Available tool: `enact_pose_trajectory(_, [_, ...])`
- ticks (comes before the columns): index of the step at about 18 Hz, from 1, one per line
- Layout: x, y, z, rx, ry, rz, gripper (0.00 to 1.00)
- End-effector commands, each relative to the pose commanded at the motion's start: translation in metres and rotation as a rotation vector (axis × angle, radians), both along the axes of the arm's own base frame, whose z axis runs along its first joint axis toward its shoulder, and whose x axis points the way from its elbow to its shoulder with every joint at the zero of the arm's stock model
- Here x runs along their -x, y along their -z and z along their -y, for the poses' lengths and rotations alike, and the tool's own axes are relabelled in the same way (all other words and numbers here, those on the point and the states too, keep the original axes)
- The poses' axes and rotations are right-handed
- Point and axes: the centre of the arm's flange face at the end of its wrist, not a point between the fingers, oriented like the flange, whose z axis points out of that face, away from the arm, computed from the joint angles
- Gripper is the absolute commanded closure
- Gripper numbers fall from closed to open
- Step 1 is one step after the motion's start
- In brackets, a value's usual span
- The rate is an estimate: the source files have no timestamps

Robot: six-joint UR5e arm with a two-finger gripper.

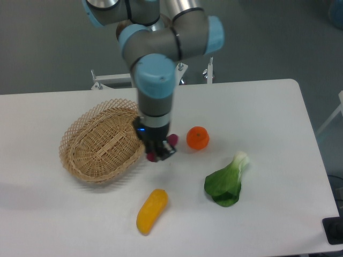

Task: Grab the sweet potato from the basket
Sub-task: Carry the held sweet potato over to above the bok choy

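The dark reddish-purple sweet potato (pixel 171 141) hangs in the air just right of the basket, mostly hidden by the fingers that hold it. My gripper (pixel 159 151) is shut on it, pointing down over the white table between the basket and the orange fruit. The light tan wicker basket (pixel 101 141) sits at the left with nothing showing inside it.
A round orange fruit (pixel 197 138) lies just right of the gripper. A yellow-orange oblong vegetable (pixel 151 210) rests near the front, below the gripper. A green leafy bok choy (pixel 226 182) lies to the right. The white table (pixel 257 112) ends at the right and front edges.
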Motion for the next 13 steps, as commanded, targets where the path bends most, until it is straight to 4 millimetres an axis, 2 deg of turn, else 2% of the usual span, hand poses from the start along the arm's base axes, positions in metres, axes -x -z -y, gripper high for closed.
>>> enact_pose_trajectory(3, [0.045, -0.002, 0.018, -0.001, 0.014, -0.021, 0.70])
enact_pose_trajectory(7, [0.089, 0.001, 0.019, -0.006, 0.001, -0.038, 0.70])
enact_pose_trajectory(11, [0.114, 0.019, 0.009, 0.045, -0.007, -0.062, 0.70])
enact_pose_trajectory(13, [0.119, 0.021, 0.007, 0.056, -0.009, -0.071, 0.70])
